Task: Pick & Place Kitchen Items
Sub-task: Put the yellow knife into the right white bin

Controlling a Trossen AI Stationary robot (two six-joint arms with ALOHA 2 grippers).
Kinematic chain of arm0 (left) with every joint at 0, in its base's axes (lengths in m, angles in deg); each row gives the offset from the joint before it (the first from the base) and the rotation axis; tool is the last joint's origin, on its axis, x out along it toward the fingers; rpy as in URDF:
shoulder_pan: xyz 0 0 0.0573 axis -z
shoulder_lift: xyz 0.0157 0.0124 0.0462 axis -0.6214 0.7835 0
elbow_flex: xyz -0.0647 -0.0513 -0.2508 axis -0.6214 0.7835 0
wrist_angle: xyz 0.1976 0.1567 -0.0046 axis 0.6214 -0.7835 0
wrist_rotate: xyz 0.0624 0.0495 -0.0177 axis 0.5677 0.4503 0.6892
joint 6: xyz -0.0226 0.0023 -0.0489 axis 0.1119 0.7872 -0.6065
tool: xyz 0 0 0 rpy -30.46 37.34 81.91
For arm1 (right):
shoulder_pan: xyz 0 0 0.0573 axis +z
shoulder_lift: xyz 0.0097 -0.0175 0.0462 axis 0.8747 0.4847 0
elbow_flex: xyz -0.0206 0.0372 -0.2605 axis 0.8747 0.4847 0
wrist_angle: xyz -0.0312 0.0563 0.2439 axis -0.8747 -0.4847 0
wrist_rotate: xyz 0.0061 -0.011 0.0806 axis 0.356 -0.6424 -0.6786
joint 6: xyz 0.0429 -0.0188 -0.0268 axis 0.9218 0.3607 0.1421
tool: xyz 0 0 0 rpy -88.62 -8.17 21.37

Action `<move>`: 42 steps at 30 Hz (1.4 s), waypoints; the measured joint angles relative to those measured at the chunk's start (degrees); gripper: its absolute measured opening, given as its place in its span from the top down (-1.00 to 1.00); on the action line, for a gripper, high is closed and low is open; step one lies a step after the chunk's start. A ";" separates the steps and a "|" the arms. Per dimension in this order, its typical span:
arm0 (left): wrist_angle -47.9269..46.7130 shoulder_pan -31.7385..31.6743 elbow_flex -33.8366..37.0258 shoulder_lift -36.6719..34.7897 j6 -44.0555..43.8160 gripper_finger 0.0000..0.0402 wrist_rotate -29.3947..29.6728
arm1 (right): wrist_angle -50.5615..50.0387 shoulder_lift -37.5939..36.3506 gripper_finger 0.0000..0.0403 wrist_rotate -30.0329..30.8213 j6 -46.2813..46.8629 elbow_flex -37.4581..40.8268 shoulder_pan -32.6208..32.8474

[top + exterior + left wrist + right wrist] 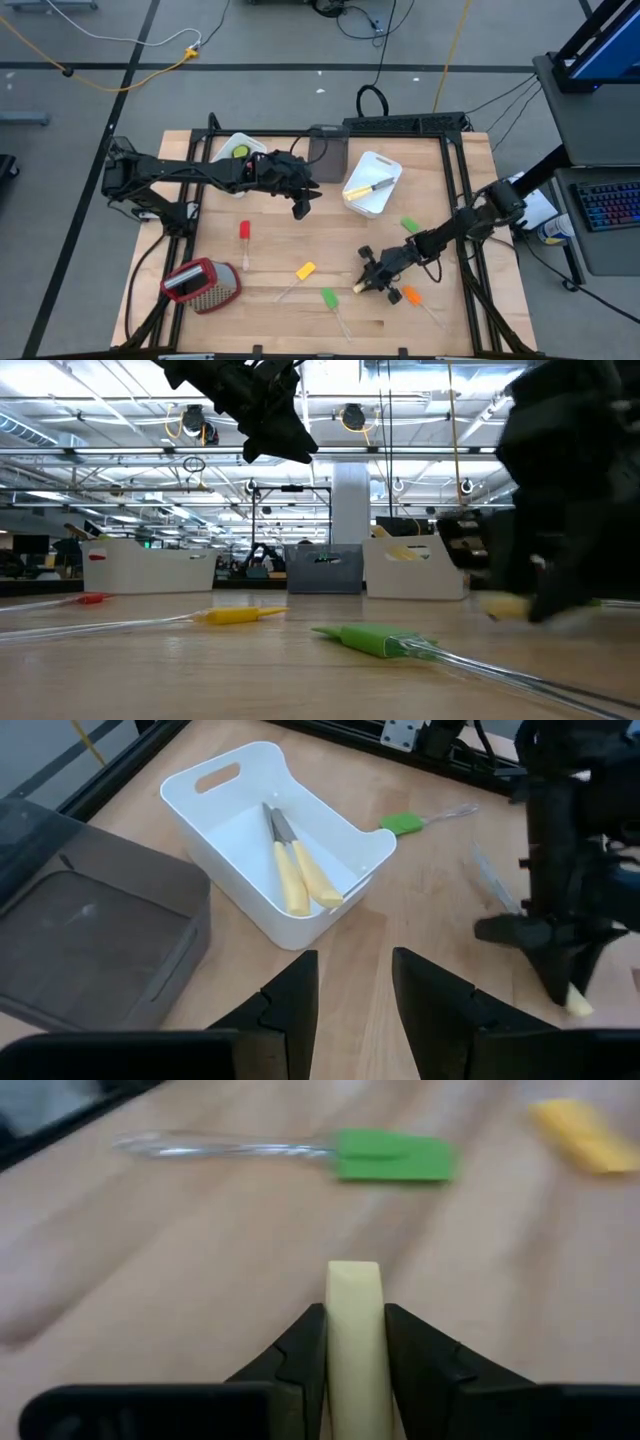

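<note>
Right gripper (354, 1342) sits low at the table (270, 230), near its front right, its fingers closed on a pale knife handle (354, 1320), near a green spatula (392, 1156). Left gripper (352, 988) hangs part open and empty above the table, left of the white tub (255, 840) holding two knives (300, 875).

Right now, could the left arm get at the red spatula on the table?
Probably yes: the left hand hangs open and empty, and the red spatula lies in the clear nearby with nothing between.
</note>
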 joint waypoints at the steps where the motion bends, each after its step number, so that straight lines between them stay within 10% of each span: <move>1: 0.00 0.00 0.00 0.00 0.09 0.35 0.00 | -0.76 -1.51 0.60 0.38 -0.33 0.06 -0.59; 20: 0.00 0.00 -0.02 0.01 3.41 0.35 0.09 | -12.09 -29.44 0.61 -7.99 -19.50 -0.14 -19.80; 33: 0.54 0.00 -0.02 0.01 6.14 0.35 0.18 | 7.80 -20.29 0.61 -30.74 -20.74 -0.21 -36.27; 42: 0.55 0.00 -0.02 0.03 6.46 0.35 0.27 | 15.97 -10.64 0.61 -32.46 -20.52 -0.23 -41.22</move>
